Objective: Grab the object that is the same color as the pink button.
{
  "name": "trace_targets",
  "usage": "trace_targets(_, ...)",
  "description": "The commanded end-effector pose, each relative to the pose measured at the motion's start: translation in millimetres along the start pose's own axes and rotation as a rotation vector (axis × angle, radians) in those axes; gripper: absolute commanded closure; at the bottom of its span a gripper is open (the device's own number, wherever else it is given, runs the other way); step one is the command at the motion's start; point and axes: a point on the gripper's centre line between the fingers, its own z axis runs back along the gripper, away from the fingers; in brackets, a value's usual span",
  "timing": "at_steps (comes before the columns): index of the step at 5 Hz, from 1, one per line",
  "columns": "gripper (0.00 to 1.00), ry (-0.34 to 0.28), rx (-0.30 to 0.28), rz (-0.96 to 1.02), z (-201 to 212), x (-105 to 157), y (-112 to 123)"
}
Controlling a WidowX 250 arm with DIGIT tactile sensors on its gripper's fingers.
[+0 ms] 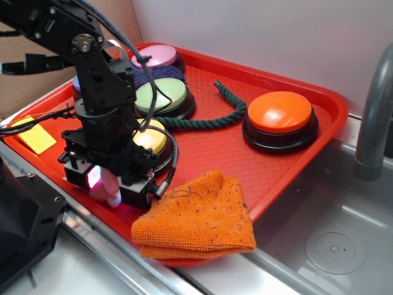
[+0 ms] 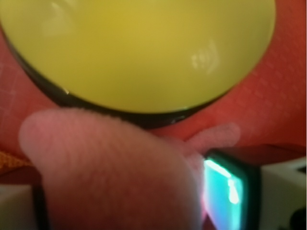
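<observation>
The object, a small pink plush toy (image 1: 103,185), sits between the fingers of my gripper (image 1: 108,192) at the front left of the red tray (image 1: 209,150). In the wrist view the plush (image 2: 105,158) fills the gap of the gripper (image 2: 125,203) and presses against the glowing teal right pad (image 2: 224,191). A thin pale tail (image 2: 216,136) sticks out to the right. The jaws are shut on the plush. The pink button (image 1: 156,55) stands at the tray's far left corner, partly behind the arm.
A yellow button (image 1: 150,136) sits just past the gripper, large in the wrist view (image 2: 139,52). Also on the tray are a green button (image 1: 161,95), an orange button (image 1: 280,114), a dark rope (image 1: 215,117) and a folded orange cloth (image 1: 199,218). A sink (image 1: 331,246) and pipe (image 1: 374,117) are to the right.
</observation>
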Motion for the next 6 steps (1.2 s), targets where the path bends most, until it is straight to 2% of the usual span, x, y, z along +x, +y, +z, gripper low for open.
trace_targets(1, 1.00, -0.037, 0.002, -0.093, 26, 7, -3)
trace_targets(2, 1.00, -0.061, -0.061, -0.234, 65, 26, -1)
trace_targets(3, 1.00, -0.093, -0.100, -0.322, 97, 43, 8)
trace_targets(4, 1.00, -0.146, -0.125, -0.379, 135, 59, 27)
trace_targets(6, 1.00, -0.253, -0.114, -0.323, 170, 77, 63)
